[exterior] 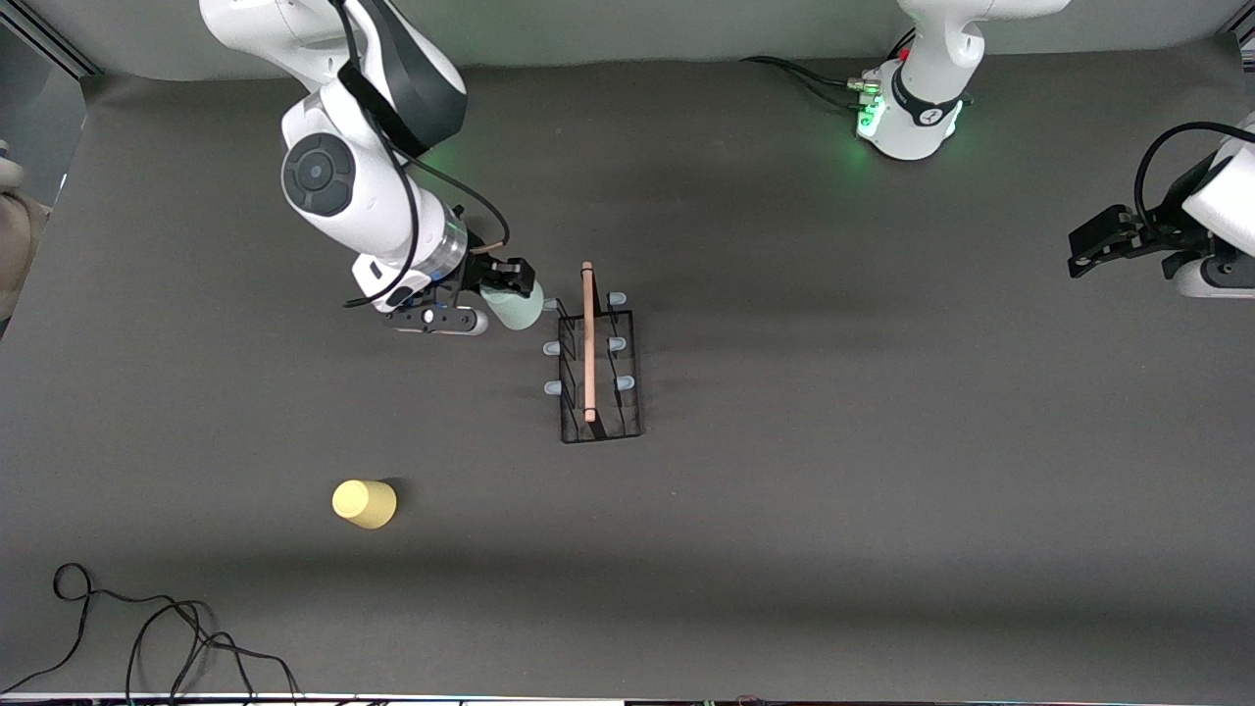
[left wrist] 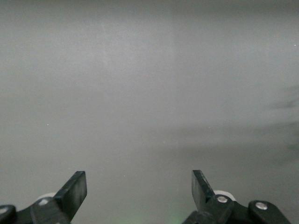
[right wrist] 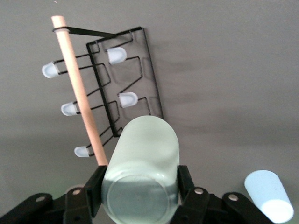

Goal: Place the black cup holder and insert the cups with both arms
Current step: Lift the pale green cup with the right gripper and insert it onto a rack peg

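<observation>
The right pincer point(exterior: 512, 284) is found clamped on the pale mint green cup point(right wrist: 142, 170), a smooth, translucent tapered plastic tumbler held on its side between the black fingers point(right wrist: 93, 189), just beside the black cup holder point(exterior: 599, 371). The holder, a thin-wire rectangular rack with a light wooden rod handle point(right wrist: 79, 88) and rounded pale blue peg caps point(right wrist: 117, 55), is seen standing on the matte grey tabletop point(exterior: 882, 490); the cup's mouth is turned toward its pegs. A light blue cup point(right wrist: 269, 196) is noted lying on its side close by the right pincer. A yellow cup point(exterior: 364, 503) is observed well apart from that pincer, nearer the front camera. The left pincer point(left wrist: 140, 191) is held waiting at the left arm's end of the tabletop, its flat black fingers spread wide with nothing between them.
</observation>
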{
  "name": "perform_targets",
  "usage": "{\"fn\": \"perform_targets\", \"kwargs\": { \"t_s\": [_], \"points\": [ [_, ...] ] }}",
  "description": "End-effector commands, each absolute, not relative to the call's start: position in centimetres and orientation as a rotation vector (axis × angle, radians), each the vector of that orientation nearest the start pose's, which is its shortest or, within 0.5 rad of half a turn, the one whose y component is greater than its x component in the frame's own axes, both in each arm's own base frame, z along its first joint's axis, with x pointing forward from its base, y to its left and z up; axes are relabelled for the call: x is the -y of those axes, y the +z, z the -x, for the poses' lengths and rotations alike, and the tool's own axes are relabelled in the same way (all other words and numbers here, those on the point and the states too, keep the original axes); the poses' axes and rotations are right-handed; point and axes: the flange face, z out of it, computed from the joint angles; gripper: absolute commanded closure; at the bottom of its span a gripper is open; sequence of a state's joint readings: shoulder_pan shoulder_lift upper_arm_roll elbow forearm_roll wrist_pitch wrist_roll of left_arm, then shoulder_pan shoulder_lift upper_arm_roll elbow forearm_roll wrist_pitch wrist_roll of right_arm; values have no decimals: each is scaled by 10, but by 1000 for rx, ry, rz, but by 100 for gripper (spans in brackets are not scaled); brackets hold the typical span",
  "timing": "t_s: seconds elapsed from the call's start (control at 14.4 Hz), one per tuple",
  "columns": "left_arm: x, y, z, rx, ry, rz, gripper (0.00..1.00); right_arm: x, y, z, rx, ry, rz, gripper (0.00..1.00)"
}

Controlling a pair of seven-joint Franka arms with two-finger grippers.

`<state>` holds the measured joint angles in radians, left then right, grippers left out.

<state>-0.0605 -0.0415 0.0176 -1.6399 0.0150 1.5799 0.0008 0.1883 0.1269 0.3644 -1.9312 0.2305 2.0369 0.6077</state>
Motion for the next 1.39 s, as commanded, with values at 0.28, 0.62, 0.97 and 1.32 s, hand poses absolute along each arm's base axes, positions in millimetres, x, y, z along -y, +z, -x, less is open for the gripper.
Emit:
{"fn": "perform_targets", "kwargs": {
  "t_s": [0.28, 0.62, 0.97, 1.32],
  "points": [
    [24, 618, -536, -108, 42, 3111, 0, -358, 418, -481, -263, 128, 2908, 85],
    [26, 618, -539, -108, 42, 3114, 0, -346, 385, -472, -189, 144, 3026, 85],
    [28, 620, -539, -115, 35, 3114, 0, -348, 376, -473, -208, 125, 3009, 86],
    [29, 621, -539, -117, 33, 3114, 0, -349, 369, -476, -217, 122, 2997, 35]
  ]
}}
